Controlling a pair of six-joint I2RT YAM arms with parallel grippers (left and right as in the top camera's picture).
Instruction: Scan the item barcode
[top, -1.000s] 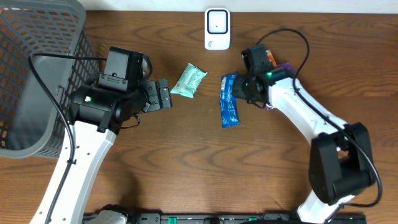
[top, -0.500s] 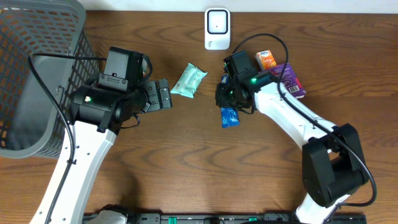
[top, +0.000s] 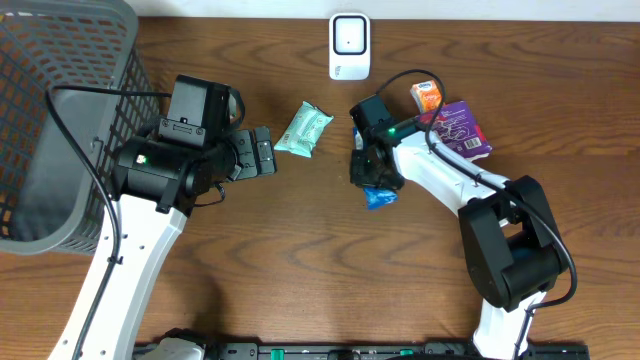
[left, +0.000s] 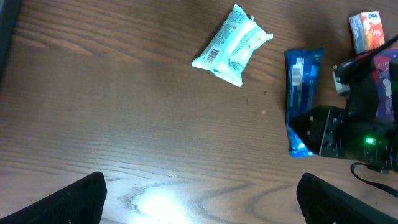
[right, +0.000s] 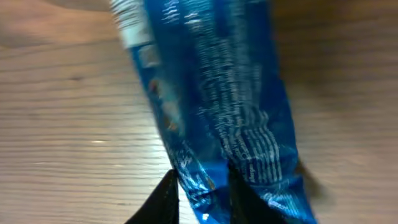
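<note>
My right gripper (top: 368, 172) is part open over one end of a long blue packet (top: 380, 197), near the table's middle. From overhead, only the packet's near tip shows past the wrist. In the right wrist view the gripper (right: 200, 182) is part open at the blue packet's (right: 217, 93) crinkled end just above the wood. The left wrist view shows the blue packet (left: 301, 81) lying lengthwise. A white scanner (top: 349, 45) stands at the far edge. My left gripper (top: 262, 152) is open and holds nothing, left of a pale green packet (top: 303, 130).
A grey mesh basket (top: 30, 60) fills the far left corner. An orange box (top: 426, 96) and a purple packet (top: 462, 128) lie right of the scanner. The pale green packet (left: 233, 45) shows a barcode in the left wrist view.
My right gripper has swung left and nearer over the blue packet, which has turned and now lies mostly under the wrist. The left arm has not moved.
</note>
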